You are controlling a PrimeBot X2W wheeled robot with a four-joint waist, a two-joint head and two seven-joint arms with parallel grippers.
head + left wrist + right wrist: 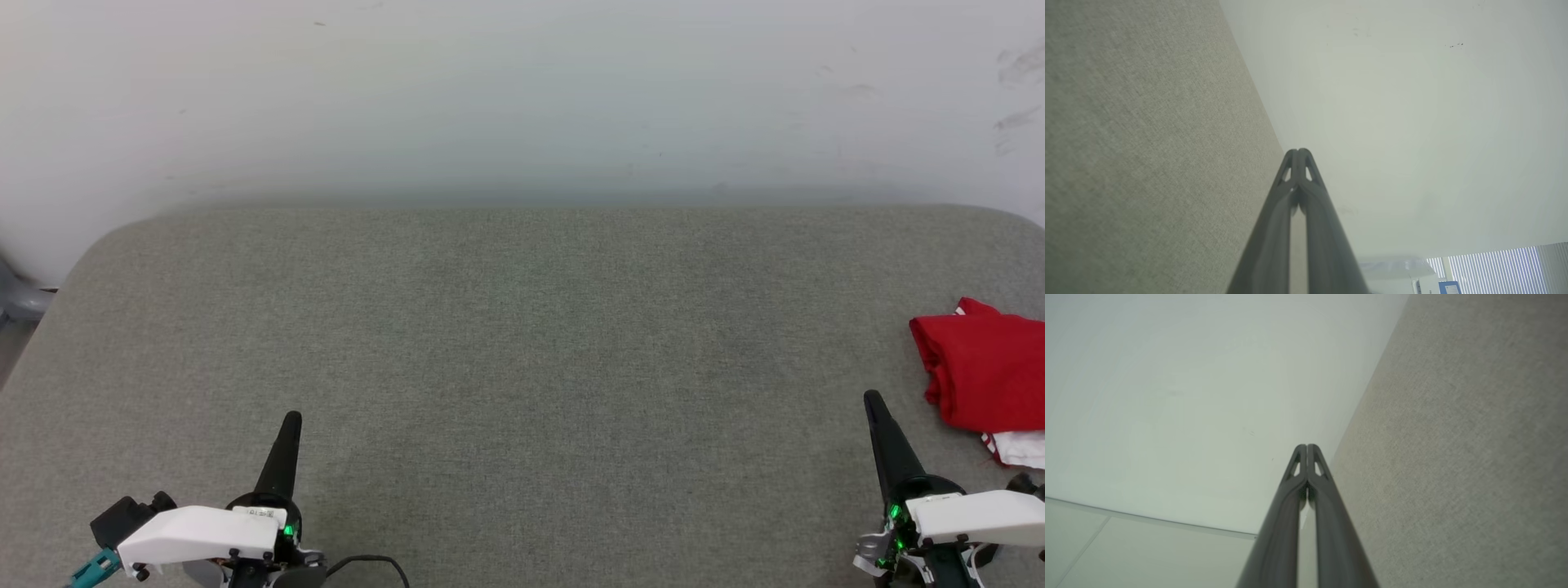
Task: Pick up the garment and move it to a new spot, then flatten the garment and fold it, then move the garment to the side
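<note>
The garment (984, 371) lies bunched at the right edge of the grey table (522, 343): a red folded mass with a bit of white, stripe-edged sleeve at its lower side, cut off by the frame. My right gripper (873, 400) is shut with nothing in it, its tip a short way left of and below the garment, apart from it. At the lower left, far from the garment, my left gripper (291, 418) is shut and empty. In the wrist views the left gripper (1298, 152) and right gripper (1306, 446) show fingers pressed together, pointing toward the wall.
A white wall (522, 98) rises right behind the table's far edge. The table's rounded corners show at far left and far right. A grey object (20, 298) sits off the table's left side. Window blinds (1498, 265) appear in the left wrist view.
</note>
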